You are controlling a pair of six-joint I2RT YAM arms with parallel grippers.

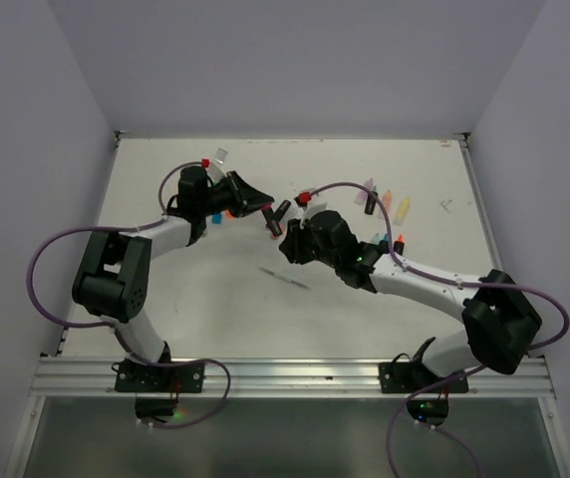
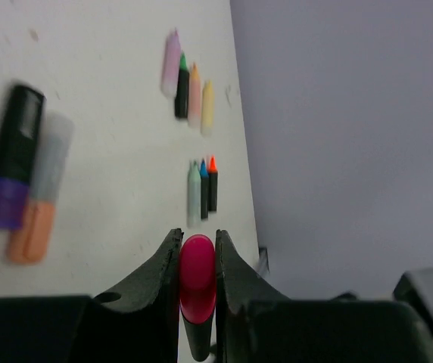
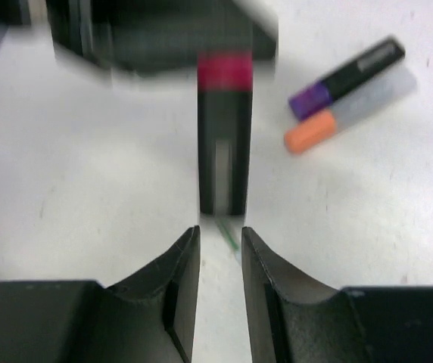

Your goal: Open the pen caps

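The left gripper [image 2: 197,240] is seen closed on the pink cap [image 2: 197,278] of a pen, and the cap is pressed between both fingers [image 2: 162,272] with its round end showing just past the tips. This pen is held above the table [image 1: 185,299], near its middle, and its black barrel [image 3: 224,151] is pointed toward the right gripper [image 3: 220,234]. The jaws of the right gripper are kept a little apart and nothing is held between them. The free end of the barrel is found just in front of their tips, in line with the gap, but whether it is touched cannot be told. In the top view the two grippers are placed close together, with the short pen between them. On the table two more pens are laid side by side and touching. One is black with a purple cap [image 3: 309,100], the other is grey with an orange cap [image 3: 306,134]. Near the right edge of the table a row of four pens [image 2: 194,94] and a row of three pens [image 2: 204,189] are laid out, well apart from the grippers. A thin pale stick [image 1: 285,278] is lying on the table, below the right gripper.
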